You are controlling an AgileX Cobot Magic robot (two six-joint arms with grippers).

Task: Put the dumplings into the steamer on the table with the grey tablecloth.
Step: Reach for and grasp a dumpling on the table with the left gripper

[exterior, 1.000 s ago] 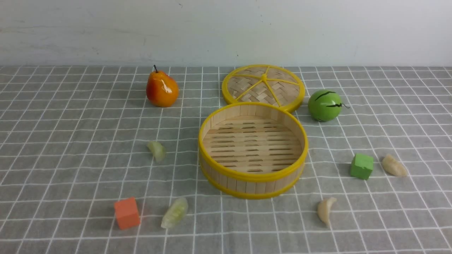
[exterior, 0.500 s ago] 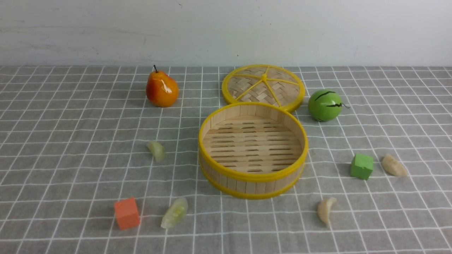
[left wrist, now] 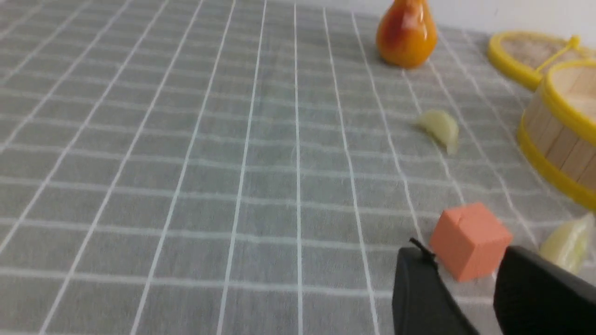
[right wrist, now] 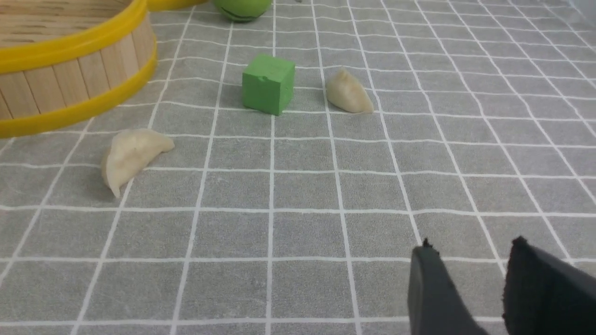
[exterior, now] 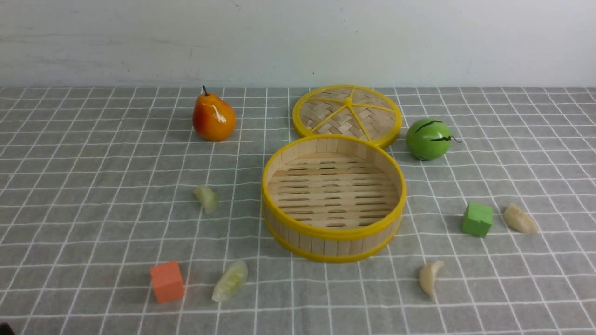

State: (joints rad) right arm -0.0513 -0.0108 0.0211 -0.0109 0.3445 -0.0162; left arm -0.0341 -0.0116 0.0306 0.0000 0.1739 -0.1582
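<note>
Pale-green dumpling [left wrist: 565, 242] near left claw [left wrist: 462, 253], cream dumpling [right wrist: 132, 156] beyond right claw [right wrist: 471, 244], both part-open, empty

The left gripper [left wrist: 463, 255] holds its dark jaws parted, gripping nothing. The right gripper [right wrist: 471, 243] is likewise parted and empty. A dark sliver in the front view's lower corner may be the left arm [exterior: 3, 331].

My table [exterior: 70, 153] carries a grey tablecloth [exterior: 526, 298], lying flat. On it: steamer [exterior: 326, 244] at centre, lid [exterior: 347, 114] just behind; pear [exterior: 213, 117]; green ball [exterior: 428, 138]; orange cube [exterior: 166, 280]; green cube [exterior: 477, 219]. Two green dumplings [exterior: 206, 198] lie on my left and two beige dumplings [exterior: 430, 277] on my right — all four outside the steamer.
</note>
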